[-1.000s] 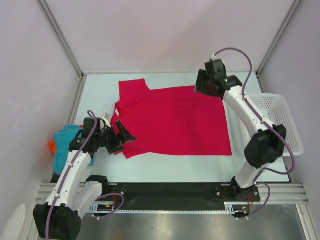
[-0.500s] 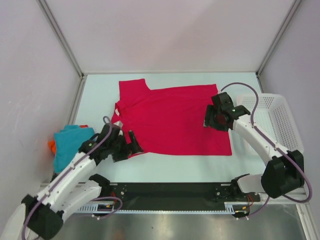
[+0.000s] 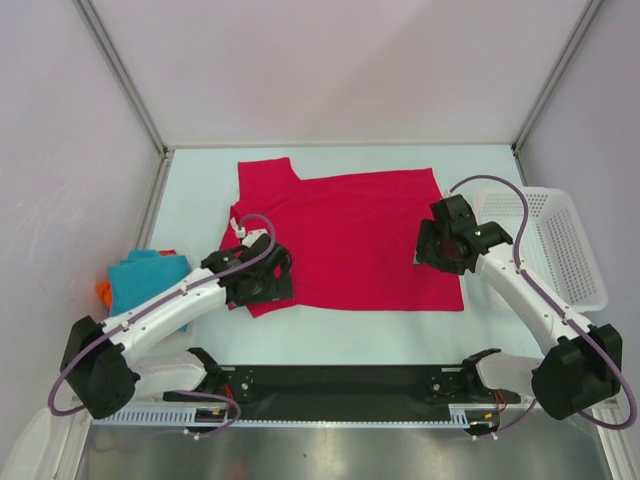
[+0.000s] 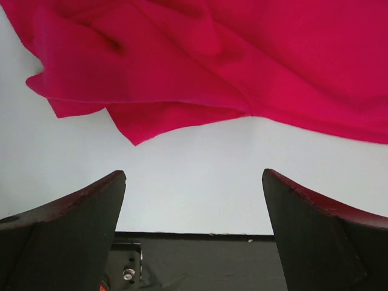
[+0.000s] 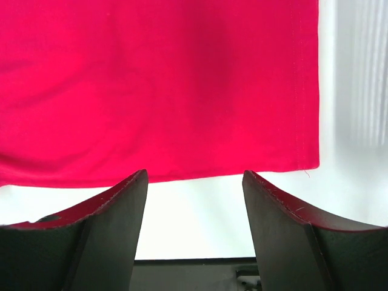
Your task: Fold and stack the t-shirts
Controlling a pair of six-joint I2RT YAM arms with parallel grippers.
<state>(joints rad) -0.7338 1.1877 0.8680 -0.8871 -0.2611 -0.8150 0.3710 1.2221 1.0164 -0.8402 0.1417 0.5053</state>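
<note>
A large crimson-pink t-shirt [image 3: 350, 235] lies spread across the middle of the white table, its left side rumpled and partly folded over. My left gripper [image 3: 265, 288] hovers at the shirt's near left corner. In the left wrist view it [image 4: 194, 182] is open over bare table, with the rumpled crimson cloth [image 4: 242, 60] above its fingers [image 4: 79, 218]. My right gripper [image 3: 443, 256] is over the shirt's near right part. In the right wrist view it [image 5: 195, 176] is open and empty, just short of the shirt's hem [image 5: 157, 85]. A teal-blue t-shirt [image 3: 135, 285] and an orange one [image 3: 103, 292] lie bunched at the left edge.
A white mesh basket [image 3: 560, 240] stands at the table's right edge, close behind the right arm, and shows blurred in the right wrist view [image 5: 364, 73]. The black rail with the arm bases [image 3: 340, 385] runs along the near edge. Walls enclose the table on three sides.
The right arm has come from the shirt's far right corner down to its near right part. The left gripper has turned at the shirt's near left corner. Both grippers stayed open.
</note>
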